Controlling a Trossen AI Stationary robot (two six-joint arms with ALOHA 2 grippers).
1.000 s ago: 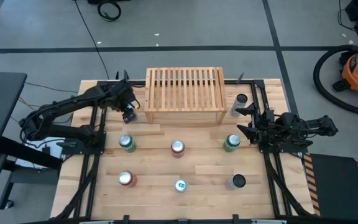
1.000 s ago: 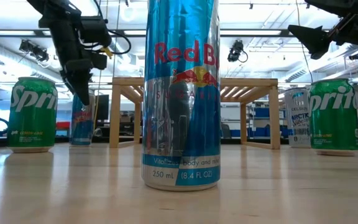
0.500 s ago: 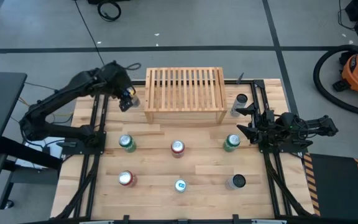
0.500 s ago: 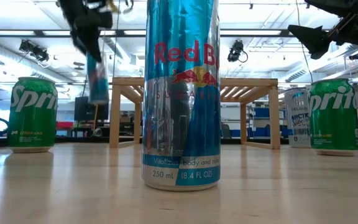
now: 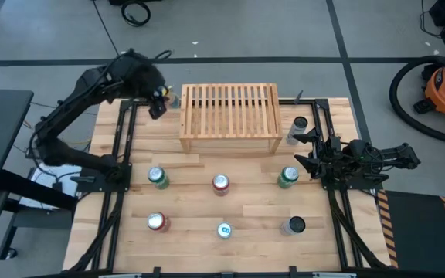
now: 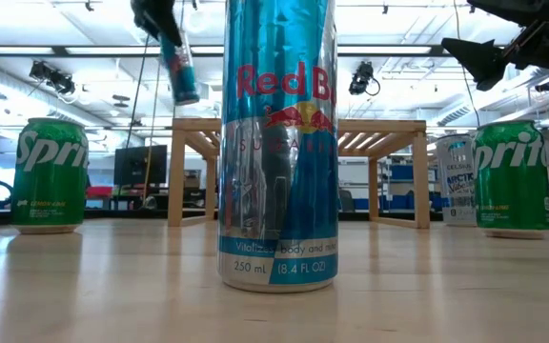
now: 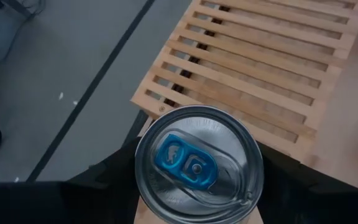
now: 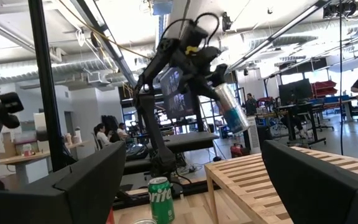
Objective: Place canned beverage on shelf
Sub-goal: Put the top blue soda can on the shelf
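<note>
- The left gripper (image 5: 158, 98) is clamped on a slim can (image 6: 179, 63), holding it in the air above the table (image 5: 246, 208), just off the left end of the shelf (image 5: 229, 117), near its far corner.
- The can is tall and narrow, blue and silver, and hangs tilted in the low view; its silver top with a blue pull tab (image 7: 187, 163) fills the left wrist view.
- The shelf is a light wooden rack with a slatted top, standing at the far middle of the table.
- The right gripper (image 5: 303, 149) hovers by the right edge of the table with its fingers spread wide and nothing in them, next to a green can (image 5: 287, 177).
</note>
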